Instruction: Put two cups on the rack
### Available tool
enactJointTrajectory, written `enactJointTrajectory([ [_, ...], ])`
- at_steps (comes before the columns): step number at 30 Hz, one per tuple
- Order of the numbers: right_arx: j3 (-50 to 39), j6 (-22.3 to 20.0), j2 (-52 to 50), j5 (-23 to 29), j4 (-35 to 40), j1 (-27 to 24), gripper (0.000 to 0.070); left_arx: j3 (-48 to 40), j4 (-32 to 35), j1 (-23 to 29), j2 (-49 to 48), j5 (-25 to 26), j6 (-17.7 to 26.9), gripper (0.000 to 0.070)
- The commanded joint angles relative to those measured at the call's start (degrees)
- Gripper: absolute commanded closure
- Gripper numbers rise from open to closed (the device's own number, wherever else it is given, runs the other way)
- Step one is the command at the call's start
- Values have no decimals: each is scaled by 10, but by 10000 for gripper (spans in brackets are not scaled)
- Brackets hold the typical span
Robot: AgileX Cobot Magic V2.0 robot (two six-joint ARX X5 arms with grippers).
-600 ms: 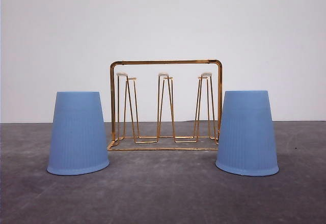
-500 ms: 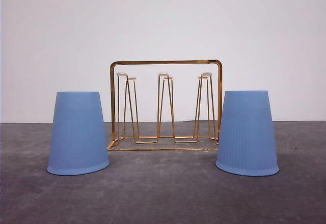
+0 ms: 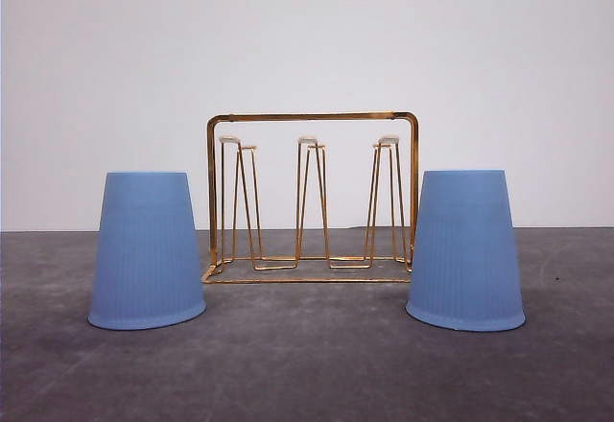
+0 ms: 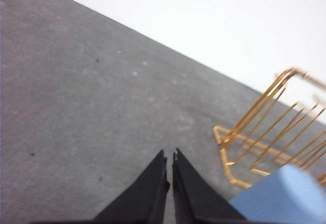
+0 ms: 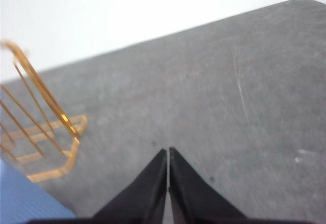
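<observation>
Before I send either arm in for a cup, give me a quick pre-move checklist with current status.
1. Left cup standing upside down on the table, apart from the rack: ok.
2. Right cup likewise upside down, free: ok.
3. Rack upright, all pegs bare: ok.
4. Left gripper empty, but fingers together; needs opening before a grasp: not ok.
5. Right gripper same, shut and empty: not ok.
6. Whether either cup's rim sits fully flat: cannot tell.
</observation>
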Motion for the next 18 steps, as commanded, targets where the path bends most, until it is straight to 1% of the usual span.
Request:
enactJointTrajectory([
  [1,38,31,0,0,-11,-1,700,51,-27,0,4,-2,-21,697],
  [6,145,31,25,-2,-102,-1,700,175,-184,0,65,-1,-8,697],
  [8,185,22,49,-8,-138,-1,700,215,-235,0,96,6,3,697],
  [10,223,-1,79,-31,-174,-1,700,250,-278,0,130,26,33,697],
  [13,266,-46,133,-86,-217,-1,700,292,-328,0,185,72,85,697],
  [15,283,-79,171,-124,-232,-1,700,314,-348,0,222,110,122,697],
  [18,287,-122,212,-172,-225,0,700,333,-352,0,266,153,169,697],
])
